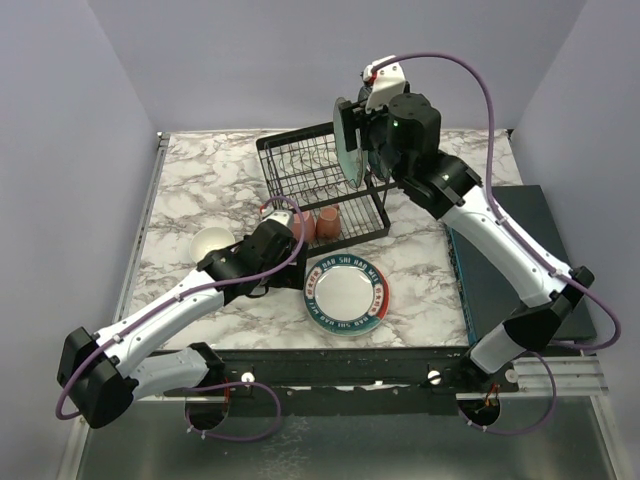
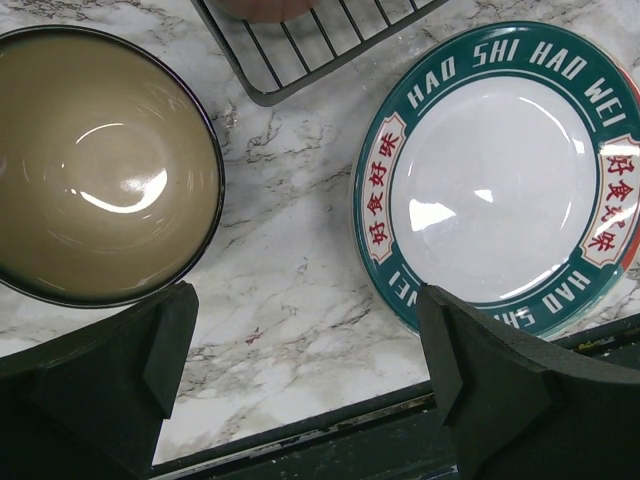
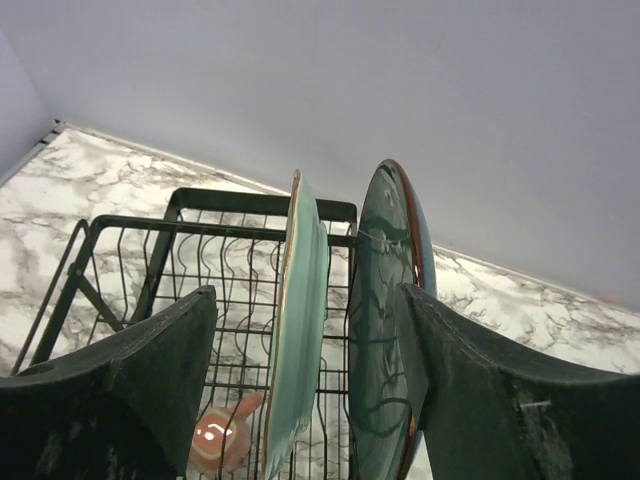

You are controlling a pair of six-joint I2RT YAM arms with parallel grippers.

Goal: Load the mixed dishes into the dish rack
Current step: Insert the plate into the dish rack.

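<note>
Upright, plates [image 3: 303,330], inside right hand [image 3: 305,292]

A lab test cell, I'd say, no kitchen: bare grey walls [image 3: 450,100] beyond my right fingers [image 3: 130,380], marble-print tabletop [image 2: 300,250] under my left fingers [image 2: 100,370] (metal rail [image 1: 560,375] behind).

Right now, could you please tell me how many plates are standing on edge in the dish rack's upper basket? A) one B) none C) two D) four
C: the right wrist view shows a pale green plate and a dark teal plate upright side by side in the dish rack.
</note>
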